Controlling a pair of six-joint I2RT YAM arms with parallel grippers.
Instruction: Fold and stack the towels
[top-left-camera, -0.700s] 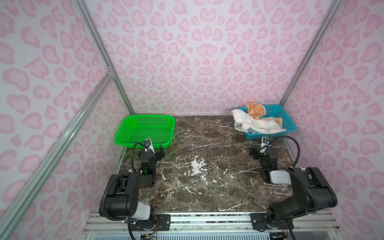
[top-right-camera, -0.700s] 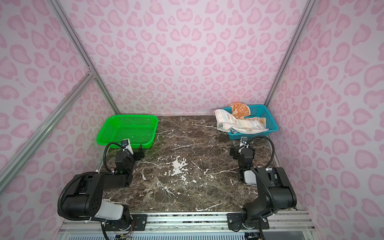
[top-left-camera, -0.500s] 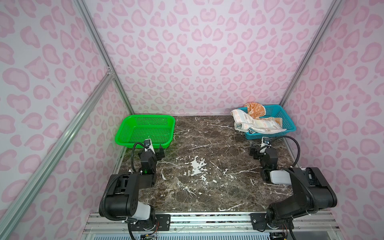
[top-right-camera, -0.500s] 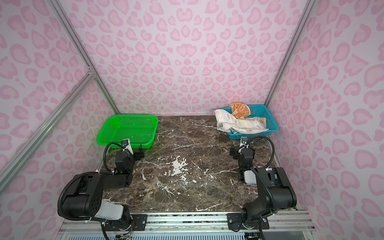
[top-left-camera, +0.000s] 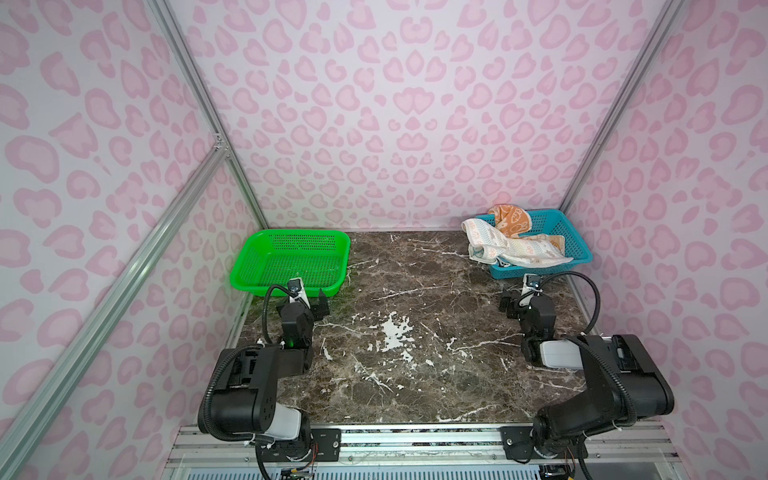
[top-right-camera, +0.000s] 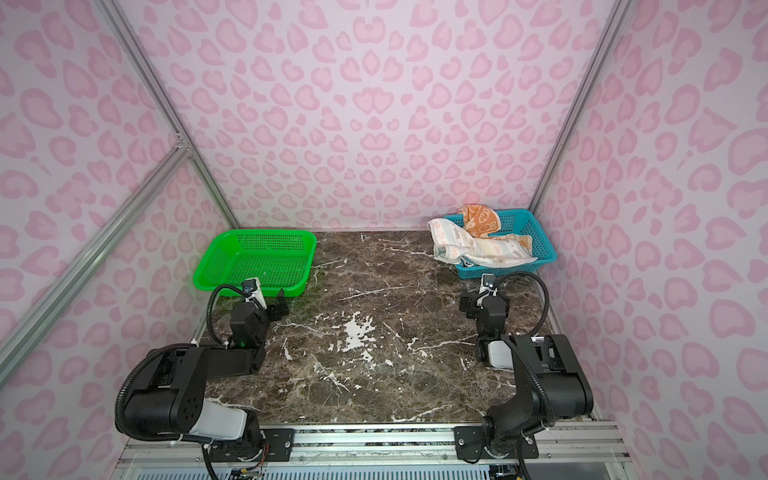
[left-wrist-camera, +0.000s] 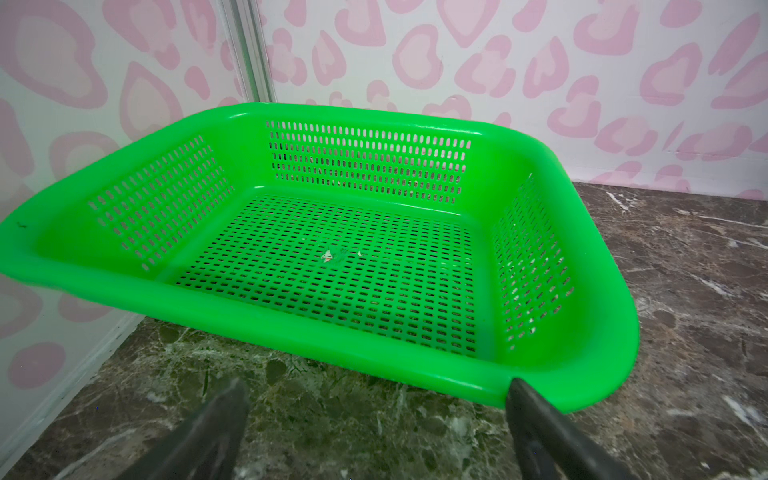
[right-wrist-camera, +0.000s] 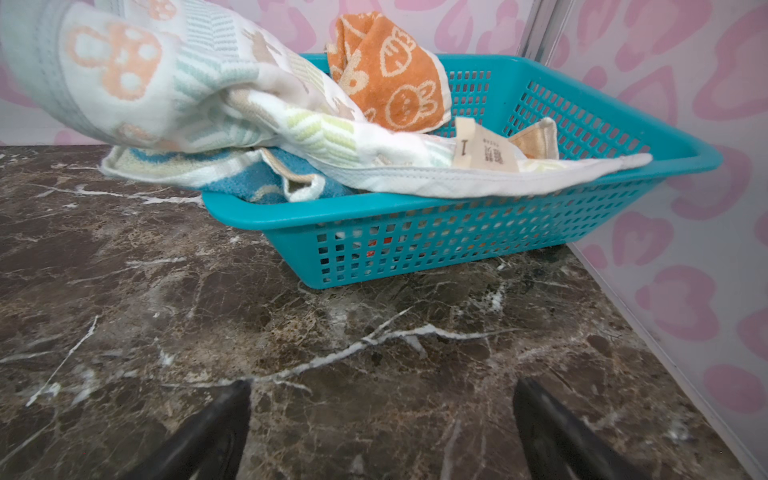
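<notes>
The towels lie crumpled in the blue basket (top-left-camera: 578, 246) at the back right. The white chevron towel (top-left-camera: 513, 248) (right-wrist-camera: 208, 95) drapes over the basket's near rim. Behind it the orange towel (top-left-camera: 510, 218) (right-wrist-camera: 390, 79) sticks up. A blue towel (right-wrist-camera: 249, 180) peeks out under the white one. My right gripper (top-left-camera: 519, 297) (right-wrist-camera: 382, 386) stands open and empty over the marble, a short way in front of that basket. Just in front of the green basket (top-left-camera: 286, 259) (left-wrist-camera: 332, 332), my left gripper (top-left-camera: 309, 301) (left-wrist-camera: 376, 390) is open and empty too.
The green basket holds nothing but a small scrap. The dark marble table (top-left-camera: 395, 332) stretches between the two arms. Pink-patterned walls and metal frame posts (top-left-camera: 208, 108) close in the back and both sides.
</notes>
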